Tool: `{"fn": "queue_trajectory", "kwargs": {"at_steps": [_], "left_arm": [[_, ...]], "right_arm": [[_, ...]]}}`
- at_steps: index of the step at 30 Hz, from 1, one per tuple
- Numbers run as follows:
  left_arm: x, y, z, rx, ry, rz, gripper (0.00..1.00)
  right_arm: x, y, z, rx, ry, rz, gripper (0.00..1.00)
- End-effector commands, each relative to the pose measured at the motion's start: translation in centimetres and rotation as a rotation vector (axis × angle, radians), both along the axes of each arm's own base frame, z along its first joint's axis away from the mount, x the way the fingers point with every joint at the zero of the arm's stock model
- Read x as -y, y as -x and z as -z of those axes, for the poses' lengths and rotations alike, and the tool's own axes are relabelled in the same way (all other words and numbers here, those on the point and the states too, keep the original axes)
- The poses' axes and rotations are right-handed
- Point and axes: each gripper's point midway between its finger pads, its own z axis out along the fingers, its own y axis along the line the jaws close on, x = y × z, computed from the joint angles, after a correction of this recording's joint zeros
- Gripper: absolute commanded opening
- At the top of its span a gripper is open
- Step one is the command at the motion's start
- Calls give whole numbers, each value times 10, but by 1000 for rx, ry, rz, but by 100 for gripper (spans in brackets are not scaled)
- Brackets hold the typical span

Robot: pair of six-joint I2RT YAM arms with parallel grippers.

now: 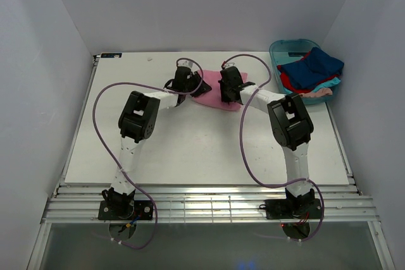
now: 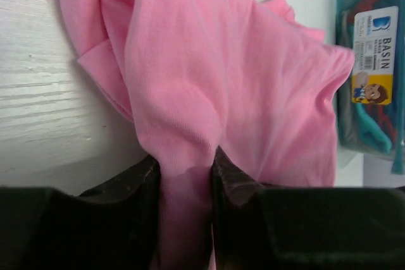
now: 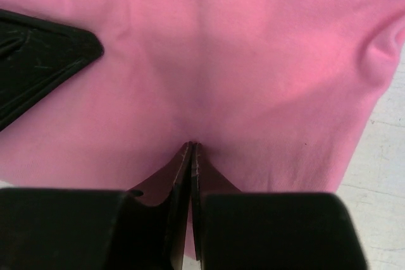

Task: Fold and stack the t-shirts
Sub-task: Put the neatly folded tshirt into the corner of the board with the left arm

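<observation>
A pink t-shirt [image 1: 211, 94] lies bunched on the white table [image 1: 190, 150] at the back middle, between my two grippers. My left gripper [image 1: 185, 82] is shut on a thick fold of it; in the left wrist view the pink cloth [image 2: 221, 80] fills the gap between the fingers [image 2: 142, 178]. My right gripper [image 1: 230, 85] is on the shirt's right side. Its jaws are pressed together with their tips in a pucker of the pink cloth [image 3: 253, 61]. The dark blue shirt [image 1: 319, 64], red shirt [image 1: 288, 82], turquoise shirt [image 1: 327, 85] and pale pink shirt [image 1: 318, 93] lie heaped in the teal tub [image 1: 285, 45].
The teal tub stands at the back right corner of the table; its labelled wall shows in the left wrist view [image 2: 373, 55]. The left gripper's black body [image 3: 38, 61] shows at the upper left of the right wrist view. White walls enclose the table.
</observation>
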Motion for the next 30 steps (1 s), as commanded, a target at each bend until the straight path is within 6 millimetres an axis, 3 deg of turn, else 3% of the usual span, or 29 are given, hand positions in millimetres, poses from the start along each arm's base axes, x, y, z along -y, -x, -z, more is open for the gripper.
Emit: {"fn": "queue_trajectory", "kwargs": {"at_steps": [1,6,7,9,10,11,12,14,18,20,25,30], "left_arm": [[14,22,26,-97,-17,55,29],[4,25,20,-67,-90,63,9],[-1,23,8,-45,-107,57,8],[-17,23,3,-39,-172,32,5],[-29,20,-1,-18,-216,28,5],[-36,17,-23,25,-230,16,5],[-51,21,-21,6,-283,-5,5],[-75,17,-34,40,-357,-21,5],[-118,15,-77,84,-471,-55,7],[-140,14,-89,96,-510,-68,8],[-198,14,-121,102,-593,-148,9],[-245,15,-135,94,-643,-191,9]], "right_arm": [[0,28,7,-68,33,-28,8],[2,36,6,-70,45,-31,9],[4,37,5,-73,49,-29,12],[9,40,-6,-64,64,-18,26],[10,40,-11,-55,67,-13,29],[14,39,-25,-28,70,1,33],[19,42,-28,-21,81,6,34],[24,42,-53,29,76,20,35],[30,49,-82,77,57,21,35],[32,55,-93,87,43,16,35],[32,66,-110,110,5,3,35],[31,74,-114,109,-8,-13,36]]}}
